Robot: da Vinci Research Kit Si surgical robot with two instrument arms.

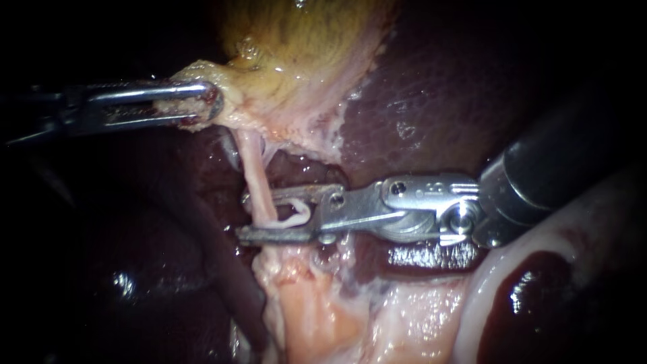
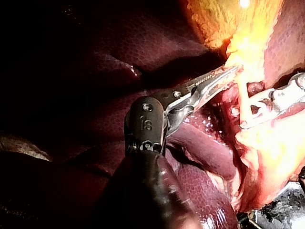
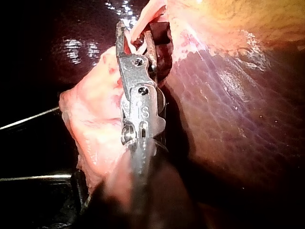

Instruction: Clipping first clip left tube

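While the clip is going on: the right instrument (image 1: 244, 217) is reaching in from 3 o'clock. Its jaws are standing narrowly apart and straddling the tube (image 1: 253, 168), not yet squeezing it.
Clip (image 1: 294, 214): it is sitting white and open between those jaws, just off centre toward 7 o'clock, and is looping round the tube.
Tube: it is running taut from the gallbladder (image 1: 303, 40) at 12 o'clock down to the pale tissue (image 1: 317, 310) at 6 o'clock, crossing the jaws near centre.
Left instrument (image 1: 210, 102): it is coming in from 9 o'clock with its jaws clamping the gallbladder's pale edge at 10 o'clock. I am judging that this is providing the tension.
Doing it well: I am judging that the tube should be lying fully inside the clip, square to the jaws, with both clip tips showing past it before any squeeze. The left pull should be holding steady while the jaws are closing slowly.
Risk: stray strands beside the tube may be getting caught, or the clip may be closing over only part of the tube's width.
Surface: the liver (image 1: 438, 101) is glistening wet and looking soft, so everything is likely sliding easily.
Room: the surroundings are lying in darkness and no tabletop is showing.
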